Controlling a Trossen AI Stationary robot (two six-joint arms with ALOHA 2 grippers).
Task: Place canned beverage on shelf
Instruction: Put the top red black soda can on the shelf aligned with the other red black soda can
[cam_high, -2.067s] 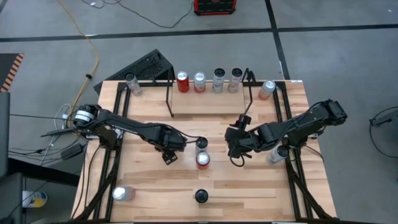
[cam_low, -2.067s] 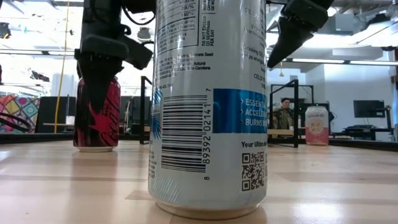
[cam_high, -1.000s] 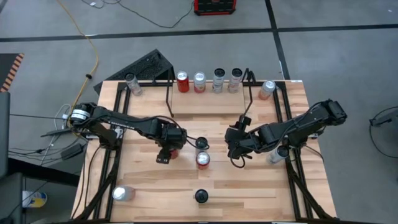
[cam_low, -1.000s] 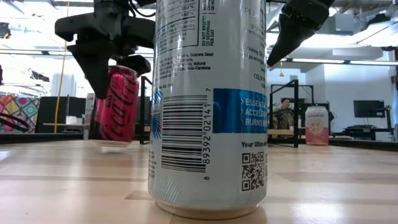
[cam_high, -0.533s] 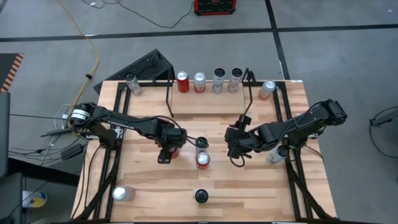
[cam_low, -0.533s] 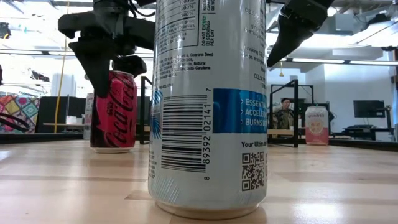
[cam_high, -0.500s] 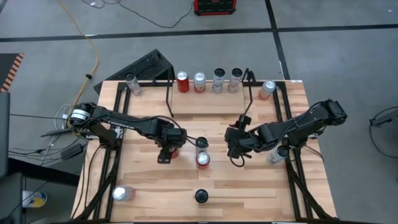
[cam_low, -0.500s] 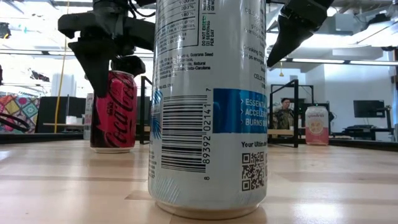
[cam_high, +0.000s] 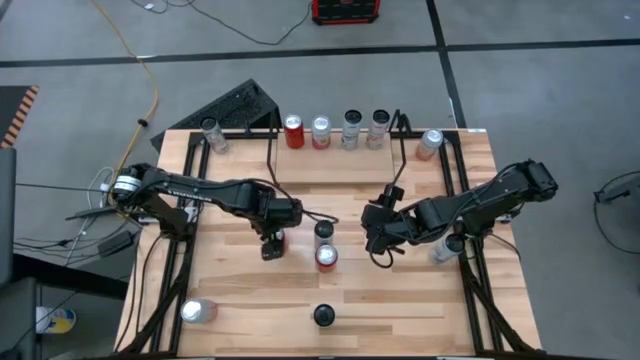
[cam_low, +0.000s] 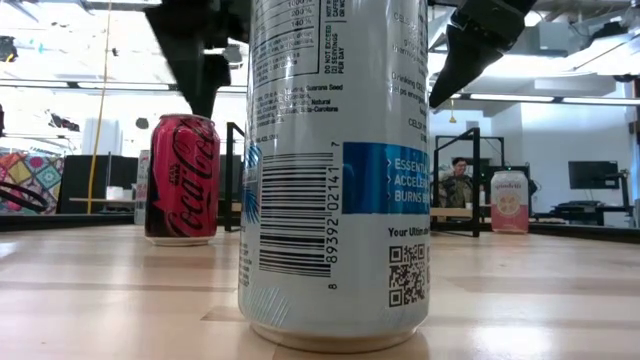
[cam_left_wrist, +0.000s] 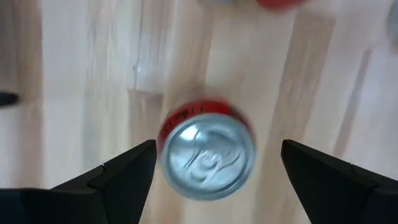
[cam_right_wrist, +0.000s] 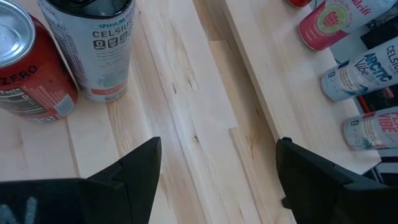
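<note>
Low view: red can (cam_low: 182, 179) upright, long axis vertical.

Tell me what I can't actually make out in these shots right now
- Left pincer: high view hides the red can beneath it under the wrist; low view crops it at the top edge.
- Big white can: low view cuts off its top and blocks the table's middle.
- Cans on the shelf: high view, labels too small to read.
- Right pincer: low view shows one dark tip only.

glossy metal can (cam_left_wrist: 208, 155), pale wood table (cam_high: 240, 290)
</note>
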